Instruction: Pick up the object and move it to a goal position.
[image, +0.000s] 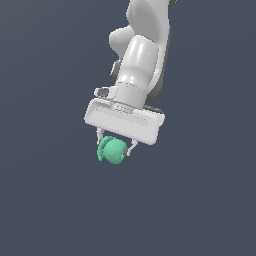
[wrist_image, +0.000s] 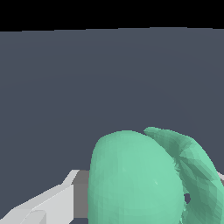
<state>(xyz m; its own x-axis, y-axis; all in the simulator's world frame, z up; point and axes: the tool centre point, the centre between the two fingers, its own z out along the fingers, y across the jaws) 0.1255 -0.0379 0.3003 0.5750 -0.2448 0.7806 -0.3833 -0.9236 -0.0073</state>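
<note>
The white gripper (image: 115, 145) has its two fingers spread wide around the teal-green lumpy blob (image: 112, 150), which sits between the fingertips directly under the palm. In the wrist view the blob (wrist_image: 131, 179) fills the space just ahead of the hand, its curved ridge off to one side. It looks rigid and probably light; the rounded surface could slip, so the smooth bulge away from the ridge seems the safer grip. No containers appear in either view
</note>
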